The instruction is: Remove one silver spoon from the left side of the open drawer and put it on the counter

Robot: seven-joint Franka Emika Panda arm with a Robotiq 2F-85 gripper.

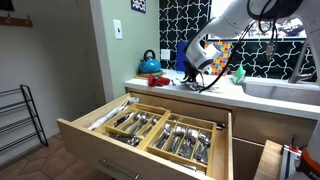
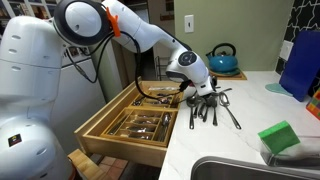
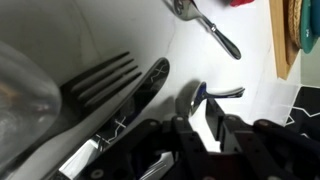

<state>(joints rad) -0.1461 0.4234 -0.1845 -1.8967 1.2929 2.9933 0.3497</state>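
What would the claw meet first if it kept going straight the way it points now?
Probably the spoon just ahead of the claw, with the counter right behind it; depth is unclear.

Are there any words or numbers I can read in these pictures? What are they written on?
Only the letters "FRA" can be read, on the robot's base.
Black-and-white sign on the wall: too small and blurred to read.
Blue board on the counter: no letters show.
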